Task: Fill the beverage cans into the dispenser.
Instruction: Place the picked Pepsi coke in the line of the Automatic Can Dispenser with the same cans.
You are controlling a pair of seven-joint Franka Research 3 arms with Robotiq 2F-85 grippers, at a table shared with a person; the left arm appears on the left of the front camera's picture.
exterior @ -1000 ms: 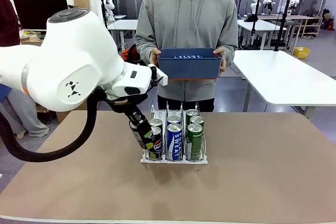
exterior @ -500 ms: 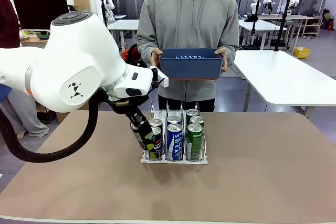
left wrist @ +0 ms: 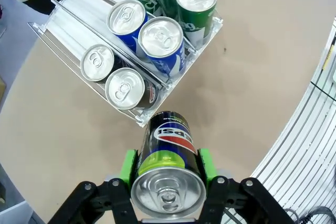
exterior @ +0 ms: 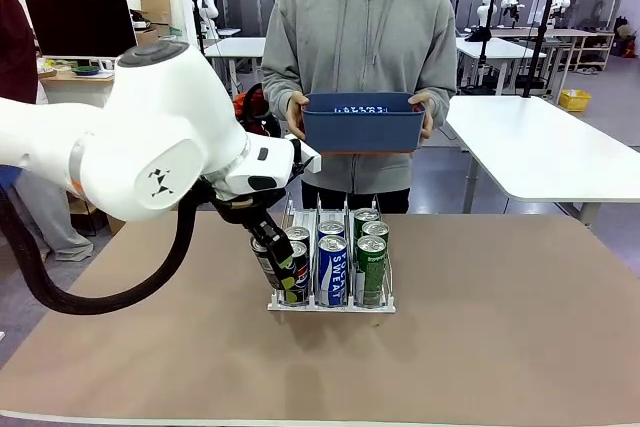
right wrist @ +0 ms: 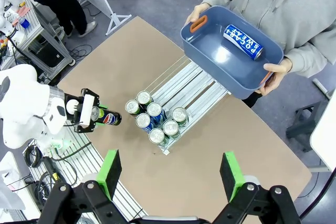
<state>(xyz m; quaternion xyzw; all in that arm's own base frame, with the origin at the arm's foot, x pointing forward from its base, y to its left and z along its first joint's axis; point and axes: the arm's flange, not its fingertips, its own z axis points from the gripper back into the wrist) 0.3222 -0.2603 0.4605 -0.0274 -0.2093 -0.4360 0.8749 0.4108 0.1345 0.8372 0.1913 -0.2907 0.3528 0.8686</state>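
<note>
Stock: 1 black can (left wrist: 169, 135) — clenched in your left gripper (left wrist: 167, 163), tilted, just left of the dispenser's (exterior: 330, 305) near-left corner. Its 3 lanes (left wrist: 79, 19) hold black, blue, green cans (exterior: 332, 257). Your right gripper (right wrist: 170, 174) — fingers spread, empty.

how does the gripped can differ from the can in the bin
The gripped can is black with red-blue logo; the bin can is blue with white lettering. The gripped can tilts in the left gripper by the dispenser; the bin can lies flat in the blue bin. Both slim.
</note>
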